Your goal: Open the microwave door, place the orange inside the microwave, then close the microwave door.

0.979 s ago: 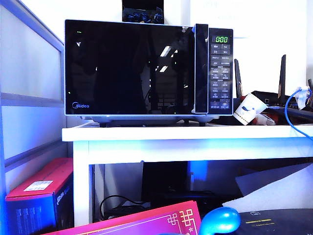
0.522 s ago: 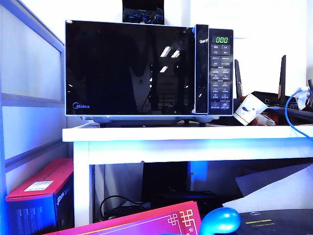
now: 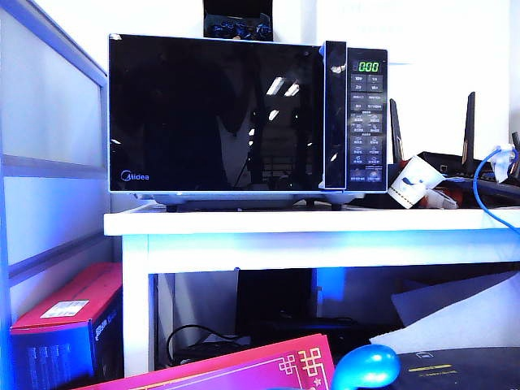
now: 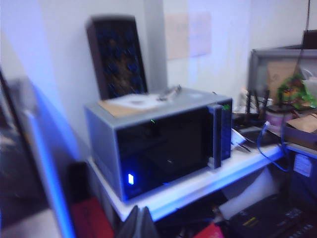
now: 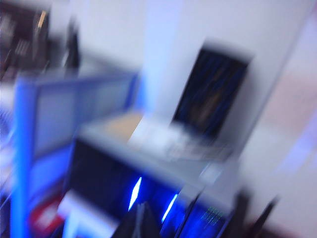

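The microwave [image 3: 367,122] stands on a white table with its door [image 3: 211,114] shut; the tall black handle strip [image 3: 334,114] lies beside the button panel. The orange is out of view in every frame. No gripper shows in the exterior view. In the left wrist view my left gripper [image 4: 140,209] has its fingertips pressed together, holds nothing, and is well back from the microwave [image 4: 158,141]. The right wrist view is heavily blurred; my right gripper [image 5: 140,207] has its tips together, empty, short of the microwave [image 5: 148,173].
The white table [image 3: 325,221] also carries a tipped paper cup [image 3: 413,180], a router with tall antennas [image 3: 470,130] and a blue cable [image 3: 486,191]. A partition wall [image 3: 49,146] is on the left. Under the table sits a red box [image 3: 65,317]; a pink box [image 3: 268,366] and a blue rounded object [image 3: 366,366] lie in front.
Only the reflections in the door glass have shifted. The microwave and the things on the table stand as before.
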Controlling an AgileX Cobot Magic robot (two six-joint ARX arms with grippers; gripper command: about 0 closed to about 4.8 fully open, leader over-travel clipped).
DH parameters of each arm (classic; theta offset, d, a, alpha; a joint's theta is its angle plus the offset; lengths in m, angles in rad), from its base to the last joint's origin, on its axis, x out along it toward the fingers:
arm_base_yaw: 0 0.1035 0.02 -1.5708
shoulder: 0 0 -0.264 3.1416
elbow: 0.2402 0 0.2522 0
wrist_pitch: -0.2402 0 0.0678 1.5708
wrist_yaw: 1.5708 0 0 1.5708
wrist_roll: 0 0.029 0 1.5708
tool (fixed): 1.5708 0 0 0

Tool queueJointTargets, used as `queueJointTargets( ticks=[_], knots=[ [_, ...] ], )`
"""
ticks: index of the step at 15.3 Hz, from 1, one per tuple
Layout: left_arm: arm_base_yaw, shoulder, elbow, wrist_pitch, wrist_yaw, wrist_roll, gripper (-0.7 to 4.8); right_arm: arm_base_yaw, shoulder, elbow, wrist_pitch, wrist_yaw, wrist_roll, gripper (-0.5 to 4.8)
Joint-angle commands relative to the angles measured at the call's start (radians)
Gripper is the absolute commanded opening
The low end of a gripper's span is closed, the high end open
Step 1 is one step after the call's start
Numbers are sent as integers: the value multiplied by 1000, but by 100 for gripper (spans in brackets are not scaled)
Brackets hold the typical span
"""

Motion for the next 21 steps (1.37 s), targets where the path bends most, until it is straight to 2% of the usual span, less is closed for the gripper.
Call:
queueJointTargets(
  ticks=[1,2,3,5,7,8,11,13,17,21],
  knots=[
    [0,-103,-301,167,44,-67,-5,1,-139,-355,236,-52,43,-1],
    [0,-161,-495,308,49,-87,-5,1,-235,-586,404,-66,66,-1],
    [-1,-190,-643,445,49,-110,-5,1,-298,-742,528,-64,88,-1],
    [-1,-194,-918,727,46,-155,-5,0,-447,-1090,784,-13,92,-1],
    [-2,-183,-1132,956,47,-211,-5,0,-548,-1324,912,58,143,-1],
    [-2,-179,-1255,1054,17,-222,-5,0,-618,-1481,947,98,152,-1],
    [-2,-180,-1469,1096,11,-265,-5,0,-734,-1777,977,93,224,-1],
    [-2,-180,-1541,1097,15,-267,-5,0,-797,-1928,980,95,281,-1],
    [-2,-181,-1564,1071,11,-259,-5,0,-865,-2057,971,93,315,-1],
    [-2,-181,-1563,1066,16,-264,-4,0,-876,-2083,832,94,315,-1]
  ],
)
